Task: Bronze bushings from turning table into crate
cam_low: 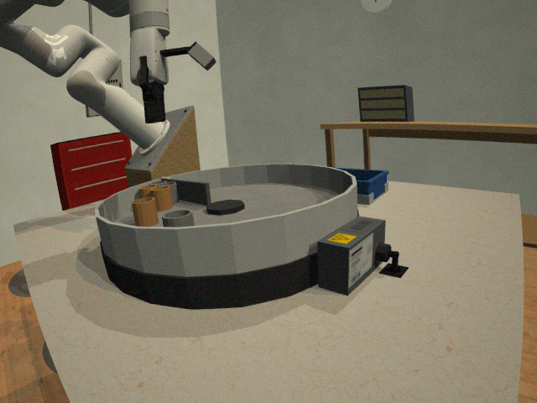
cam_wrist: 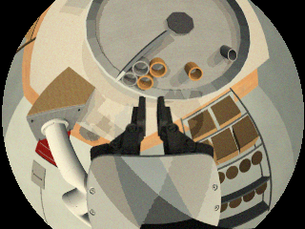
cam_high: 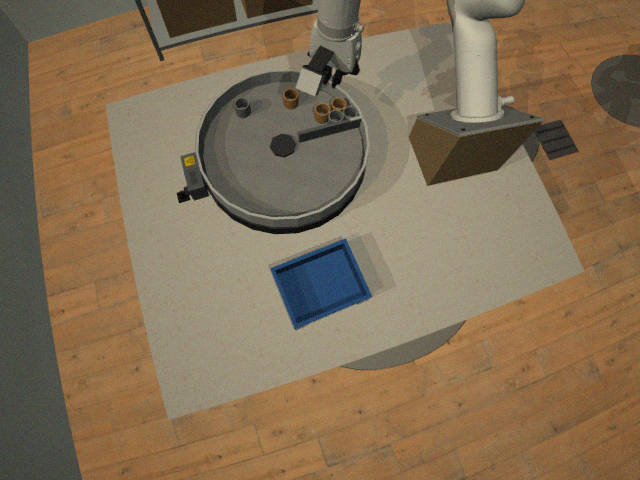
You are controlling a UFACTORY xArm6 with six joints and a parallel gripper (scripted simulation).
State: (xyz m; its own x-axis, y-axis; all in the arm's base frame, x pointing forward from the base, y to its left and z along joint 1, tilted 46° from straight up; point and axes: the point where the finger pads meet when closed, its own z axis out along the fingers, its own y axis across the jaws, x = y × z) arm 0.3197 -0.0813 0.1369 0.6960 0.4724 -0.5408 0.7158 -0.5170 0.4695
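The round turning table [cam_high: 283,149] carries three bronze bushings: one alone [cam_high: 291,98] and two [cam_high: 321,112] [cam_high: 338,104] bunched with two steel bushings [cam_high: 336,117] [cam_high: 351,111] against a dark fence bar [cam_high: 328,129]. Another steel bushing [cam_high: 241,106] stands alone at the far left of the table. My gripper [cam_high: 330,77] hangs high above the table's far rim, near the bunched bushings, with its fingers close together and nothing between them; it also shows in the wrist view [cam_wrist: 152,105] and the exterior view [cam_low: 154,114]. The blue crate [cam_high: 320,283] sits empty in front of the table.
A dark hub [cam_high: 282,145] sits at the table's centre. A grey control box [cam_high: 190,173] is fixed to its left side. The arm's pedestal [cam_high: 465,144] stands to the right. A shelf unit [cam_high: 227,15] is behind the mat.
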